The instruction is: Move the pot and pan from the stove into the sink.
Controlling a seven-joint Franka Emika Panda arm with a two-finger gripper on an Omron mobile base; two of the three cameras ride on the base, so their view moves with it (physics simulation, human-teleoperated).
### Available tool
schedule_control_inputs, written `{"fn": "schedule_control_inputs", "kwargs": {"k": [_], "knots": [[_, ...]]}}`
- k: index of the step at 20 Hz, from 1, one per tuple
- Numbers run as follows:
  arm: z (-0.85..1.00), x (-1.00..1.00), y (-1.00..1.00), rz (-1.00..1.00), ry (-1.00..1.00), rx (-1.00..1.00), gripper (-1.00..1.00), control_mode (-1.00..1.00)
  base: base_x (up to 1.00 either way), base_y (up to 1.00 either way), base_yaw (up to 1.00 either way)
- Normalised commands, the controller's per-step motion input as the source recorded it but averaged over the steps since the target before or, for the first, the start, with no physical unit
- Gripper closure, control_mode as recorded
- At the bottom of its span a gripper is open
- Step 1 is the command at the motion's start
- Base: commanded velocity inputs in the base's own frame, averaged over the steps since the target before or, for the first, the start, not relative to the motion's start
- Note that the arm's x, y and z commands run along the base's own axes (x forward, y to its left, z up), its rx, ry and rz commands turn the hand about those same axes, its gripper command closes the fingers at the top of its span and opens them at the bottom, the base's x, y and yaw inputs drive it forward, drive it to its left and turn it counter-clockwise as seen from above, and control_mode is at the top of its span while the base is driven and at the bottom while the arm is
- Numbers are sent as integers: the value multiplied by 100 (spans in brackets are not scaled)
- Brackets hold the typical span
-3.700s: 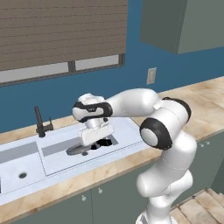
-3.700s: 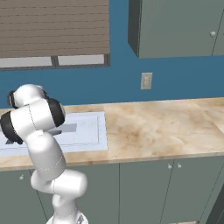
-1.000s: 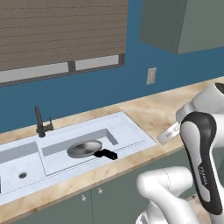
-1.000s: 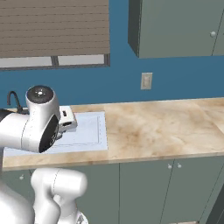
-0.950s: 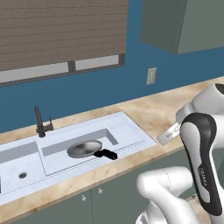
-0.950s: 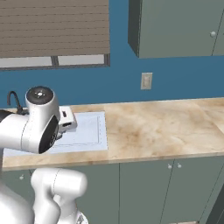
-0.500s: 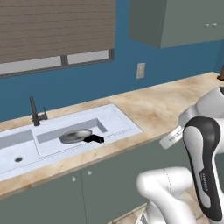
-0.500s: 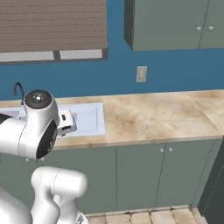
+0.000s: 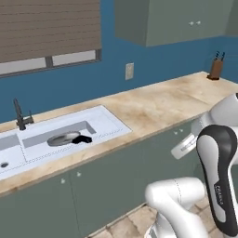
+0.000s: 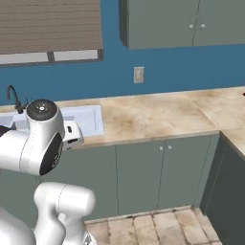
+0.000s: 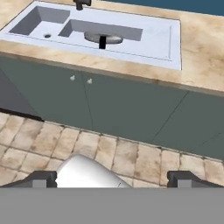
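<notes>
Left base view, from left to right: at the left edge, mid-height, the dark faucet (image 9: 18, 114) stands behind the white sink (image 9: 107, 122), which is set into the tan counter (image 9: 158, 100); the pan (image 9: 62, 138) lies in the sink's right basin, its black handle (image 9: 82, 139) pointing toward the counter's front edge. A wall outlet (image 9: 129, 71) sits on the blue wall near the centre, grey upper cabinets (image 9: 172, 18) fill the upper right, and a knife block (image 9: 215, 68) stands on the counter at the far right. The white arm (image 9: 218, 158) occupies the lower right. Right base view: the faucet (image 10: 15, 99) and a part of the sink (image 10: 86, 118) appear at the left, with the arm's large joint (image 10: 40, 136) before them; grey base cabinets (image 10: 158, 172) run below the counter across the centre, above a tiled floor (image 10: 158, 225). Hand view: the sink (image 11: 162, 41) lies at the upper left, the pan (image 11: 103, 37) resting in the nearer basin, well apart from the pincer (image 11: 113, 179), whose two dark fingertips (image 11: 41, 178) at the bottom edge stand wide apart, released and grasping nothing, over the tiled floor (image 11: 87, 144).
</notes>
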Motion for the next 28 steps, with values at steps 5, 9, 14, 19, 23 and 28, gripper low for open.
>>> {"fn": "schedule_control_inputs", "kwargs": {"k": [5, 9, 14, 19, 23, 28], "knots": [[0, 0, 0, 0, 0, 0, -100, 100, 10, -5, -46], [0, 0, 0, 0, 0, 0, -100, 100, 10, 0, -46], [0, 0, 0, 0, 0, 0, -100, 100, 9, 0, -46], [0, 0, 0, 0, 0, 0, -100, 100, 9, 0, -46], [0, 0, 0, 0, 0, 0, -100, 100, 9, 0, -46], [0, 0, 0, 0, 0, 0, -100, 100, 11, 0, -45]]}}
